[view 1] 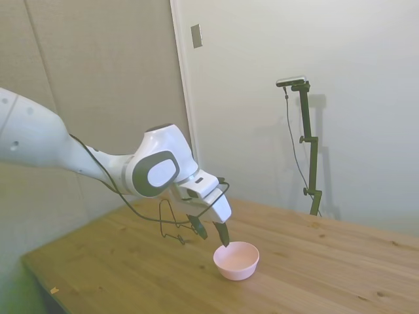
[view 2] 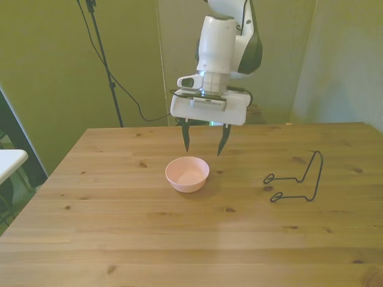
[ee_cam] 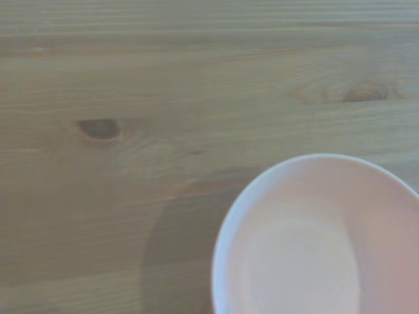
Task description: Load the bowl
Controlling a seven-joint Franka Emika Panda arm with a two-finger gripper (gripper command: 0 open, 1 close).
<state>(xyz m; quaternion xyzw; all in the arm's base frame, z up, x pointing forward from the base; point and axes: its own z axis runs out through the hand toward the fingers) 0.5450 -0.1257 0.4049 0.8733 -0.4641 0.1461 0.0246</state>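
— Well, where is the bowl found relative to the end effector?

— It is seen upright on the desk, just below the fingertips and slightly nearer the camera in the front view, a little toward that view's left. In the side view the bowl lies just past the lower fingertip, with the end effector hung above its near rim; no contact is shown.

— Is anything held?

— Nothing is held. The fingers are spread apart, with a gap about as wide as the bowl. The bowl itself looks empty in the wrist view, where only part of the bowl is caught.

— Has it a long axis to be lined up with?

— None; it is round, so the rim may be taken from any side. What matters is judged to be a short shift toward the bowl, so that one finger falls inside the rim and one outside.

— And the arm's pose?

— It is stretched out from the side view's left, wrist bent down, fingers pointed at the desk on a slant.

— Where is it to be loaded?

— Presumably the wire rack, which is seen well apart, at the front view's right.
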